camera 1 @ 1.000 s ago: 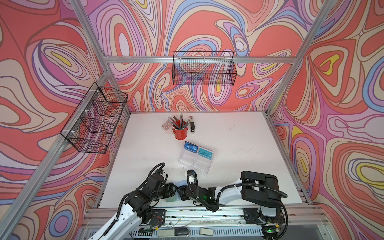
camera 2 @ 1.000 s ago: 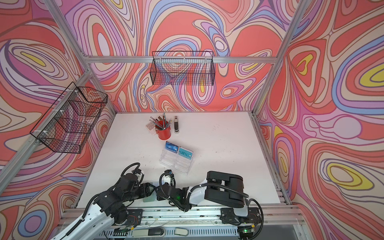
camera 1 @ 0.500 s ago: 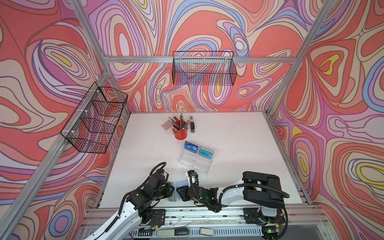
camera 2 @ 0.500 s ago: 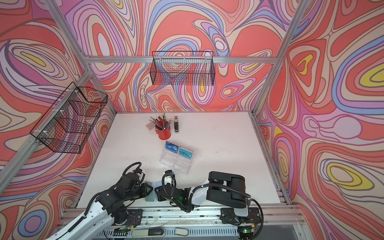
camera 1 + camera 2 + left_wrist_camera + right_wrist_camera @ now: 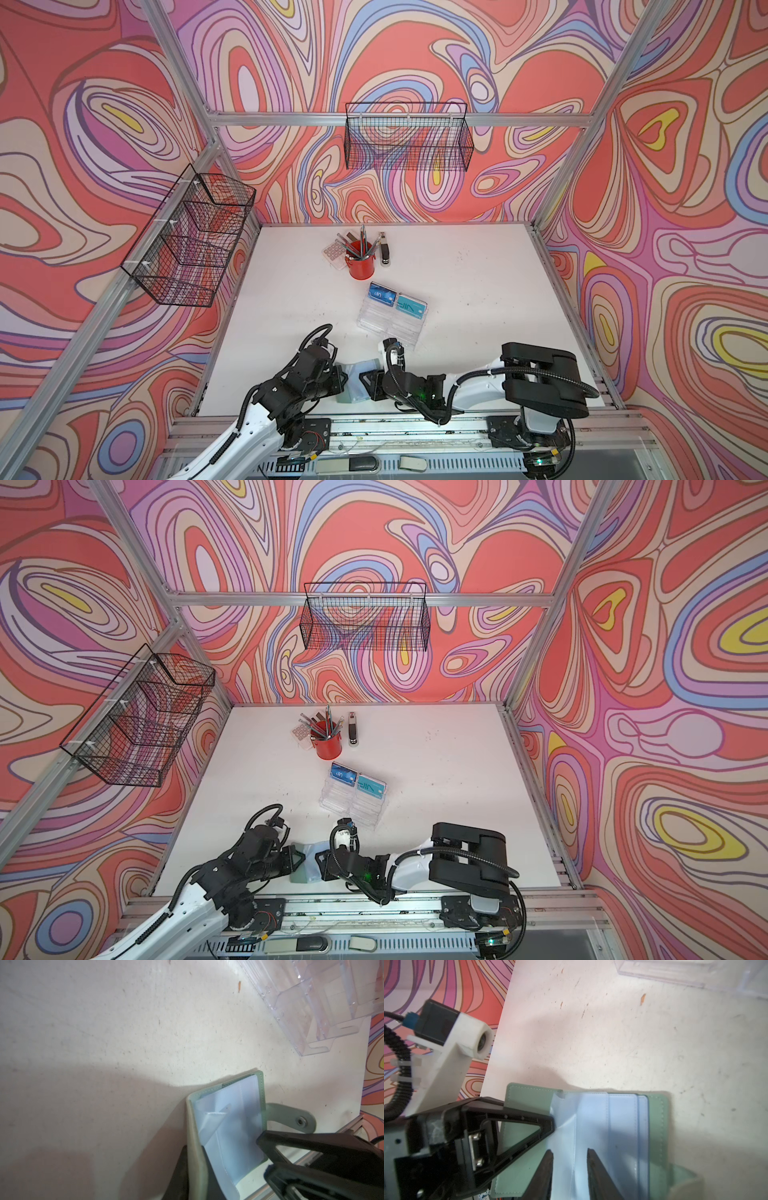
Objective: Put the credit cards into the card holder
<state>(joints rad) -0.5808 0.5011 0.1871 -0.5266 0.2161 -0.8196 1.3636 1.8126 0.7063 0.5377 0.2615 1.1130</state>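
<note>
The sage-green card holder [image 5: 353, 384] [image 5: 307, 864] lies open near the table's front edge, its clear sleeves facing up. My left gripper [image 5: 340, 382] [image 5: 195, 1159] is shut on its left cover [image 5: 192, 1126]. My right gripper [image 5: 365, 384] [image 5: 569, 1151] faces it from the right. It is open, with nothing between its fingertips. The strap with the snap button [image 5: 299, 1121] lies flat beside the holder. Two credit cards, a blue one [image 5: 381, 294] and a teal one [image 5: 409, 307], stand in the clear acrylic stand [image 5: 390, 328], apart from both grippers.
A red pen cup [image 5: 360, 266], a stapler [image 5: 385, 251] and a small keypad [image 5: 334, 251] sit at the back of the table. Black wire baskets hang on the left wall [image 5: 187, 241] and the back wall [image 5: 409, 141]. An aluminium rail [image 5: 374, 428] runs along the front edge.
My left gripper has shut on the holder's cover. The right gripper's jaws have spread a little, and the holder now lies more open between the two.
</note>
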